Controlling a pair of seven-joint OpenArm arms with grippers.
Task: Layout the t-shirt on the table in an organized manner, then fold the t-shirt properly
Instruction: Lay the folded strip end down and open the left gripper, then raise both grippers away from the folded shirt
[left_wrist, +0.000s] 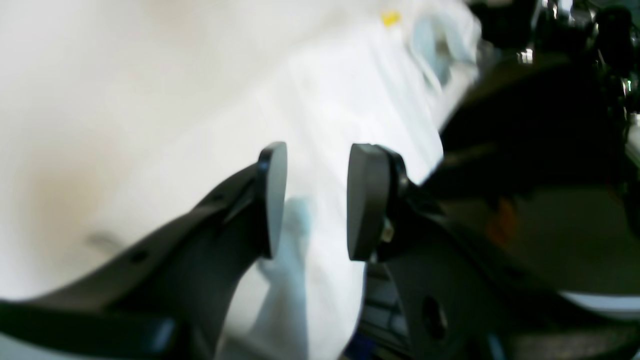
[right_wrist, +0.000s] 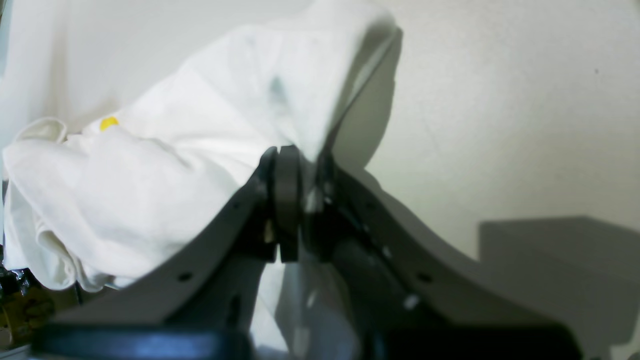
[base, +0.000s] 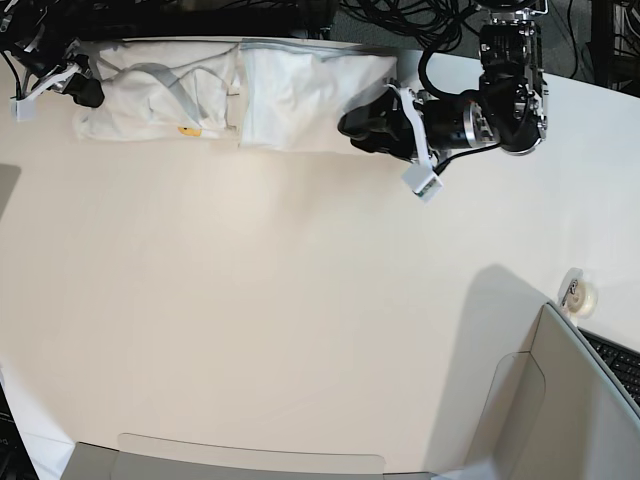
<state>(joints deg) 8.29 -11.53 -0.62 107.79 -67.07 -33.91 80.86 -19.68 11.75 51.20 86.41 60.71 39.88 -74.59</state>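
The white t-shirt lies bunched in a long strip along the far edge of the table. A small yellow print shows on it. At the strip's right end, my left gripper stands over the cloth. In the left wrist view the left gripper is open, and t-shirt fabric shows in the gap between its pads. My right gripper is at the strip's left end. In the right wrist view the right gripper is shut on a raised fold of the t-shirt.
Black cables run behind the table's far edge. A small white roll sits at the right edge, beside a grey-beige panel and a keyboard. Another panel lines the near edge.
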